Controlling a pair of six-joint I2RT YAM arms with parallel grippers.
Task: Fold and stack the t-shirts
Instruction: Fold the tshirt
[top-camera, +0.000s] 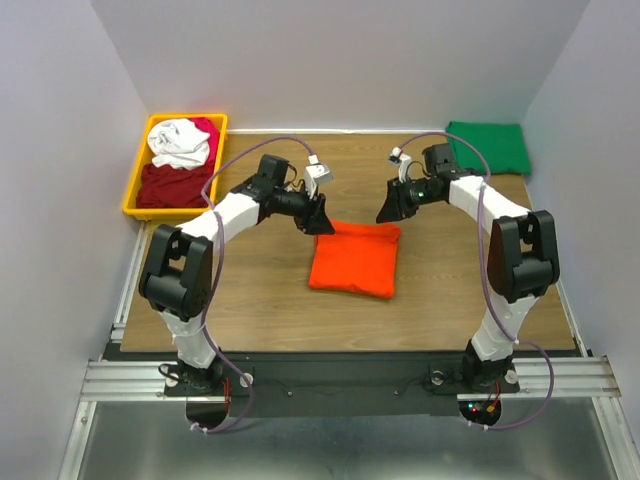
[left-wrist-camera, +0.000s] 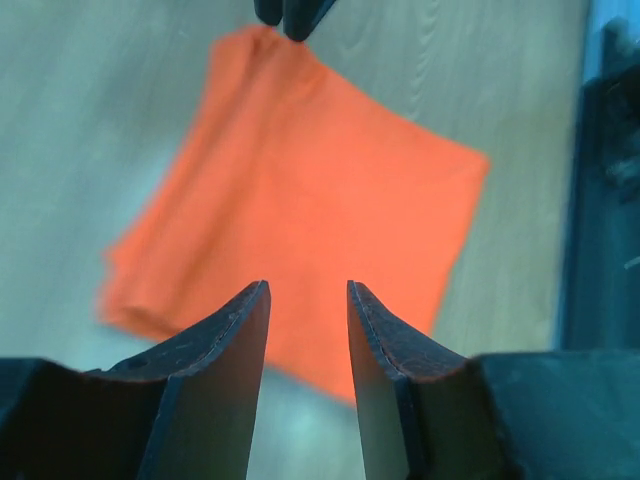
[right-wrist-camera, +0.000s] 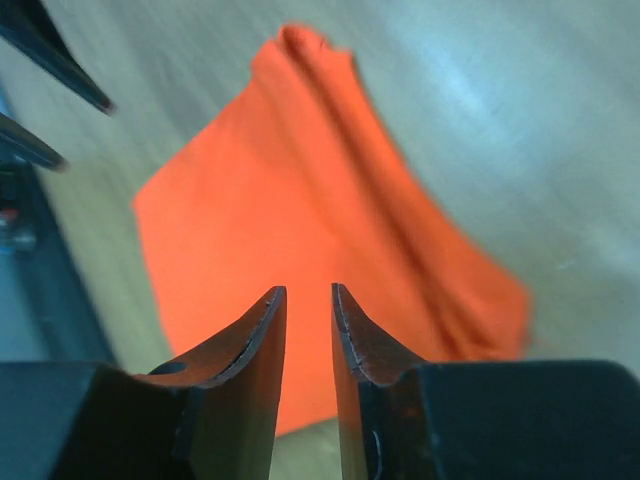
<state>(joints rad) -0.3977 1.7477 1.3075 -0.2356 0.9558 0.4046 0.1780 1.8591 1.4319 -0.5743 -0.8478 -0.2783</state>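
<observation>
Squarely in the middle of the wooden table (top-camera: 250, 310) lies the orange t-shirt (top-camera: 353, 258), folded into a flat, roughly square packet. Its edges are a little uneven, and soft ridges run along one side in the right wrist view.

The left gripper (top-camera: 320, 222) hangs just above the orange t-shirt's far left corner. In its own wrist view the left gripper (left-wrist-camera: 307, 288) has its jaws parted with a clear gap, nothing between them, and the cloth lies below. The right gripper (top-camera: 385, 212) hangs just off the orange t-shirt's far right corner. Seen from its wrist, the right gripper (right-wrist-camera: 308, 290) has its jaws a narrow slit apart, also empty. Neither touches the cloth as far as the blurred wrist views let one judge.

Well beyond the orange t-shirt, at the far right corner of the table, a dark green t-shirt (top-camera: 490, 147) lies folded flat.

Well apart from the orange t-shirt on the far left sits a yellow bin (top-camera: 135, 190). Inside it a crumpled white t-shirt (top-camera: 182, 142) lies on top toward the far end. A dark red t-shirt (top-camera: 175, 185) is bunched beneath it and fills the near part. A strip of magenta cloth (top-camera: 208, 128) shows at the far corner nearest the orange t-shirt.
</observation>
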